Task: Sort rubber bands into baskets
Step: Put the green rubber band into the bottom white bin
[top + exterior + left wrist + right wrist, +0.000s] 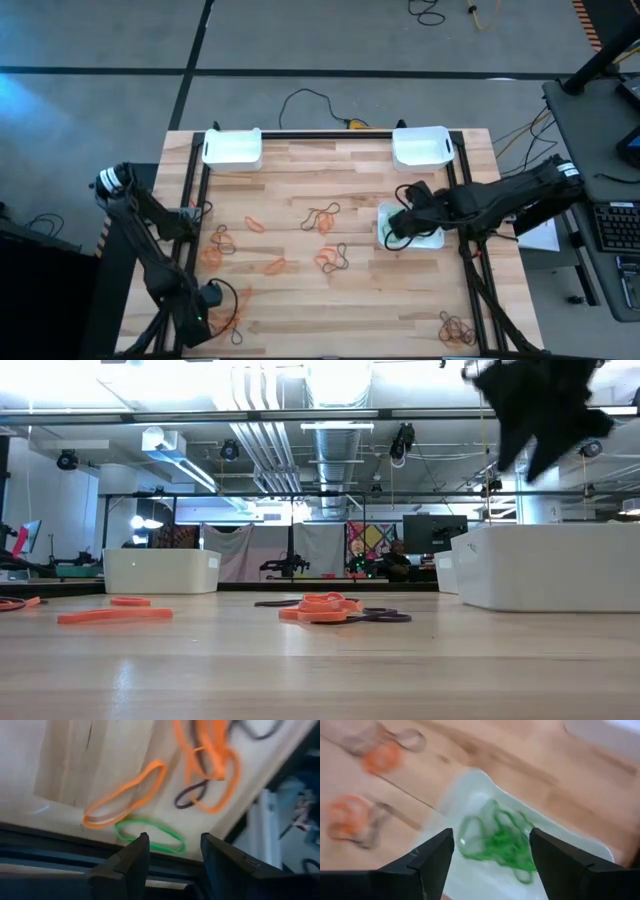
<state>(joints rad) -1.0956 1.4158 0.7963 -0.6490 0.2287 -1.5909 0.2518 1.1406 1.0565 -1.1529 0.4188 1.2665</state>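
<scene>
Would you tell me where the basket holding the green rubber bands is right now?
In the high view, the basket sits right of centre on the table, directly beneath the right gripper; its green rubber bands show in the right wrist view.

Bright ceiling lamps (300, 380) flood the low view, glaring white above the table (300, 660), whose wood carries a soft sheen. From above, the table is evenly lit with faint shadows — a bluish haze sits on the floor left of it. Both wrist views are blurred: the orange band (125, 795) smears, and the green bands (502, 842) melt together.
</scene>
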